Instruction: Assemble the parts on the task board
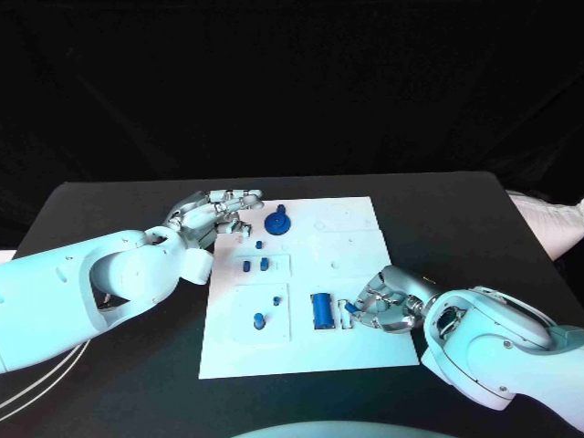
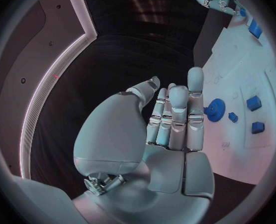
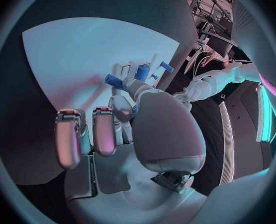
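Cylinder (image 1: 322, 311) beside right hand (image 1: 383, 304)

Blue parts (image 1: 324, 311) on a white task board (image 1: 351, 219), black table (image 1: 476, 219), silver hands.

Robot lab test cell

A black table (image 1: 134, 205) stands before black drapery, carrying a white task board (image 1: 351, 219) with small blue parts (image 1: 322, 311); two white robot arms reach over it.
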Action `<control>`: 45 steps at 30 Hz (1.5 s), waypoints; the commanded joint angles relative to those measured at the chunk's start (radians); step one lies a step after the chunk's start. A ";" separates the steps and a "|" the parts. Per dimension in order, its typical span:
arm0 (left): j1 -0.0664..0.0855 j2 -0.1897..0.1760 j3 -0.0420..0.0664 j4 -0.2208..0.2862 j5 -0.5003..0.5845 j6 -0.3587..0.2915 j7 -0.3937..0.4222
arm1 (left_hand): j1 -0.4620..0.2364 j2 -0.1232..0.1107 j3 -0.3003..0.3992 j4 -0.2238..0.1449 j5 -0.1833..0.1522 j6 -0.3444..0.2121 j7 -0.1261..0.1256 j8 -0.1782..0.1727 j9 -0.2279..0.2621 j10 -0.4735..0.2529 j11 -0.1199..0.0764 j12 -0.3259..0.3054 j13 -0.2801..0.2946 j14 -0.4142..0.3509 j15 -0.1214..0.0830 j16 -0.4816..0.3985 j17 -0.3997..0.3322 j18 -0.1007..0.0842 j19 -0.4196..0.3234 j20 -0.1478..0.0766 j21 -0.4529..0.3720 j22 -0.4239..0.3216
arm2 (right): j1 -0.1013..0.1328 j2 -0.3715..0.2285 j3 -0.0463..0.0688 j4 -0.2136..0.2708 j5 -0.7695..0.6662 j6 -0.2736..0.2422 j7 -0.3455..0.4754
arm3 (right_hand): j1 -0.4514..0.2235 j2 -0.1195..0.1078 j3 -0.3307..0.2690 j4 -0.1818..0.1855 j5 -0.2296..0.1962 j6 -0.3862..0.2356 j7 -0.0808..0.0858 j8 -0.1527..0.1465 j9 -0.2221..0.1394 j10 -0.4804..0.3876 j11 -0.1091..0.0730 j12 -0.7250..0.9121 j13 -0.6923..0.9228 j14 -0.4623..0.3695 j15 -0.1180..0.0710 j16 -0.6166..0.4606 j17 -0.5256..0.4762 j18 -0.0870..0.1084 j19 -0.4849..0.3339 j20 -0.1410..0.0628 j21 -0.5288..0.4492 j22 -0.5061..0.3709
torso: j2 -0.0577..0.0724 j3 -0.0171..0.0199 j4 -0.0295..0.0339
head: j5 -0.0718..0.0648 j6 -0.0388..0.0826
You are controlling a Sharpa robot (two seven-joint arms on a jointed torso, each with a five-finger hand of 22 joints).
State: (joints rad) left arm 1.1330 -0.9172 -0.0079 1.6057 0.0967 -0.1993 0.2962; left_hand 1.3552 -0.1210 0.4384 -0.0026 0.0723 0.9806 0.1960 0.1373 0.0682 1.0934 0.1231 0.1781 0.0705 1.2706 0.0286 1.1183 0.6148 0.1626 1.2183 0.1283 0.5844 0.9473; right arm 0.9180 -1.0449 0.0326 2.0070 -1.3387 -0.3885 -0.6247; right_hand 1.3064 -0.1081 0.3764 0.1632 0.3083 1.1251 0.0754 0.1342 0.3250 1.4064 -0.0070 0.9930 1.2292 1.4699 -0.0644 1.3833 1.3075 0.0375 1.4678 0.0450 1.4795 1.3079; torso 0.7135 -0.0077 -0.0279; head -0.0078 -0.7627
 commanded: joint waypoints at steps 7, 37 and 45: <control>0.000 0.003 0.000 0.002 -0.003 0.020 0.003 | -0.002 0.003 -0.005 -0.001 0.003 -0.007 -0.001 0.007 0.001 -0.007 -0.003 0.004 0.001 -0.005 0.002 -0.007 -0.001 0.017 -0.005 0.001 -0.003 -0.001 | 0.000 0.032 0.000 -0.022 -0.091 0.040 -0.060 | -0.090 -0.010 -0.069 0.057 0.087 0.047 -0.021 0.024 0.055 0.029 -0.014 0.038 0.022 0.061 -0.017 0.019 0.043 -0.013 0.042 -0.011 0.025 0.189 | 0.001 0.0008 0.0006 | 0.000 0.002; 0.000 0.004 0.000 0.001 -0.004 0.025 -0.003 | -0.003 0.003 -0.006 0.000 0.003 -0.008 0.000 0.008 0.001 -0.008 -0.003 0.006 0.001 -0.005 0.002 -0.006 -0.001 0.017 -0.005 0.001 -0.003 -0.001 | 0.000 0.074 0.000 -0.042 -0.145 0.115 -0.095 | -0.166 0.015 -0.176 0.122 0.115 0.076 -0.034 0.043 0.068 0.062 -0.025 0.113 0.073 0.063 -0.027 0.026 0.053 -0.018 0.055 -0.023 0.039 0.205 | 0.000 0.0010 -0.0004 | 0.005 0.001; 0.000 0.004 0.000 0.001 -0.004 0.026 -0.004 | -0.003 0.003 -0.006 0.000 0.003 -0.008 0.000 0.008 0.001 -0.008 -0.003 0.006 0.001 -0.005 0.002 -0.006 -0.001 0.017 -0.005 0.001 -0.003 -0.001 | 0.000 0.075 0.000 -0.040 -0.150 0.111 -0.091 | -0.283 0.052 -0.281 0.129 0.010 0.081 -0.037 0.045 0.069 0.066 -0.027 0.120 0.083 0.064 -0.029 0.029 0.056 -0.019 0.057 -0.024 0.040 0.208 | 0.000 0.0013 -0.0005 | 0.002 0.003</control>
State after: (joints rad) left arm 1.1330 -0.9150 -0.0082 1.6052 0.0964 -0.1942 0.2898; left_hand 1.3552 -0.1210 0.4384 -0.0026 0.0723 0.9806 0.1960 0.1422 0.0682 1.0898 0.1194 0.1781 0.0705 1.2706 0.0286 1.1183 0.6151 0.1625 1.2183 0.1283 0.5845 0.9475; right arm 0.9193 -0.9726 0.0330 1.9627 -1.4735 -0.2908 -0.7006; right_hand 1.0294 -0.0557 0.0992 0.2925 0.3219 1.2032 0.0330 0.1793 0.3933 1.4589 -0.0330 1.1104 1.3082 1.4666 -0.0896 1.4058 1.3081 0.0373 1.4644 0.0269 1.5141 1.3074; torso 0.7137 -0.0065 -0.0284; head -0.0051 -0.7607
